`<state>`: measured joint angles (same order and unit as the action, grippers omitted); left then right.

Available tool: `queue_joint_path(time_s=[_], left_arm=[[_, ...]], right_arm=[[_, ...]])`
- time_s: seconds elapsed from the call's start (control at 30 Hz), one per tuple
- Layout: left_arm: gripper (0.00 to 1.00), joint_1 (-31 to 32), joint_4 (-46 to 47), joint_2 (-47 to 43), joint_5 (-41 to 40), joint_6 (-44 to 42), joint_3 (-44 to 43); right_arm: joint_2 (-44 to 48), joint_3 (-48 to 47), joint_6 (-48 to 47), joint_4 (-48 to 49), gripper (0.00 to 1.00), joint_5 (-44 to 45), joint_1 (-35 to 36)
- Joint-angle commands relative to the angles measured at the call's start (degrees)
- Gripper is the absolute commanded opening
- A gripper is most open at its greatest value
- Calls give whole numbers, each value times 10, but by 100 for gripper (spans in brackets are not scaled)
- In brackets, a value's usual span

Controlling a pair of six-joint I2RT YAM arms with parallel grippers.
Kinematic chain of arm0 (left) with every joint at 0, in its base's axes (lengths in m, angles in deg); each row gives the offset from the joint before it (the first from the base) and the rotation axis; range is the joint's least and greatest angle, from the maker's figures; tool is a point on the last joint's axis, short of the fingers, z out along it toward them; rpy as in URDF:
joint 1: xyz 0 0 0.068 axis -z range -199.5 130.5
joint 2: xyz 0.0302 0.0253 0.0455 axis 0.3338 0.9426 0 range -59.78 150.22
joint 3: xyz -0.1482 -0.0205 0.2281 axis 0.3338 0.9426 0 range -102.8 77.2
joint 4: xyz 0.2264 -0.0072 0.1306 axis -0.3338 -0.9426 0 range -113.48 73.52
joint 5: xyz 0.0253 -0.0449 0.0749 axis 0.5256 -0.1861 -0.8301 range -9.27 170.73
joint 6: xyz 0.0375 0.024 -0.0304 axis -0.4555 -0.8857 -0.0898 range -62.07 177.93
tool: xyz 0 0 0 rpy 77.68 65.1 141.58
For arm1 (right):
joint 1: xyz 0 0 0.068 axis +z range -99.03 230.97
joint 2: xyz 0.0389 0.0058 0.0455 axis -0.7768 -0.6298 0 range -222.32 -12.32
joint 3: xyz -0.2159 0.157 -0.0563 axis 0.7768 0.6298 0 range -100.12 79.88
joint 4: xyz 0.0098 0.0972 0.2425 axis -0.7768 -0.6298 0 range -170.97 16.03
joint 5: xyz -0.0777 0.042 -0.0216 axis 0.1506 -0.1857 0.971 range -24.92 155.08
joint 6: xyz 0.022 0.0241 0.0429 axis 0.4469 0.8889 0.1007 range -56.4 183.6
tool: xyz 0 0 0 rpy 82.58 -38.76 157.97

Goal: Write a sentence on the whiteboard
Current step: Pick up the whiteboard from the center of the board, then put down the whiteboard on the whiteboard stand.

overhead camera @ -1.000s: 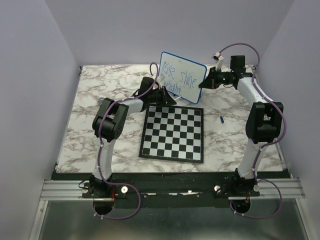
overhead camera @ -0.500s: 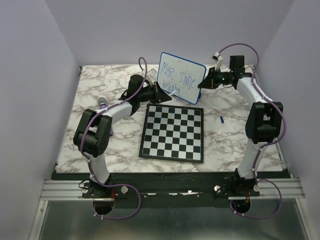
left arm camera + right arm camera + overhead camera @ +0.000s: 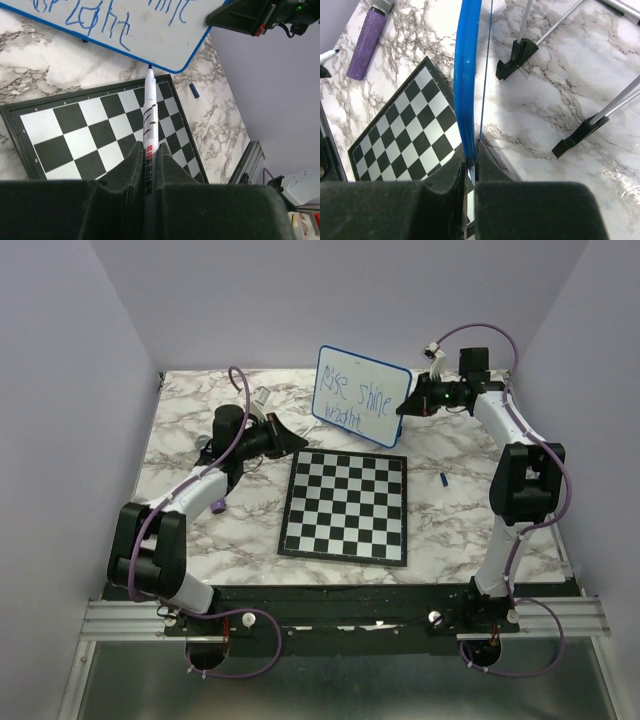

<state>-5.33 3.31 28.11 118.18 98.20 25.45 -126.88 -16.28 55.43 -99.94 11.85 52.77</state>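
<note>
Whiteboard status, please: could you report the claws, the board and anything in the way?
Left claw shut on marker, tip short of whiteboard. Right claw shut on its edge, board tilted up, sentence written. Chessboard flat below, nothing between.

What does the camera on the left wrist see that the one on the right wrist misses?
Left wrist only: the sentence written on the whiteboard, a small blue cap on the table, and the left gripper clamping the marker. Right wrist only: a purple cylinder, the board's black feet, and the right gripper pinching the blue rim edge-on. Both: the whiteboard, the chessboard and the marble table.
</note>
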Motion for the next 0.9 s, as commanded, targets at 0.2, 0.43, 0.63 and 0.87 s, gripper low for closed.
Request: queue_joint_path(time_s=[0.2, 0.43, 0.63, 0.87], left_arm=[[0, -19, -117, -146, -5, -92, 18], [0, -20, -139, -206, -19, -103, 67], [0, -20, -131, -221, -20, -95, 91], [0, -20, -127, -218, -20, -92, 91]], right_arm=[[-47, -130, -65, -116, 0, -17, 0], [-99, -249, -89, -181, 0, -6, -15], [-130, -309, -89, -200, 0, -22, -42], [-138, -326, -77, -178, 0, -29, -47]])
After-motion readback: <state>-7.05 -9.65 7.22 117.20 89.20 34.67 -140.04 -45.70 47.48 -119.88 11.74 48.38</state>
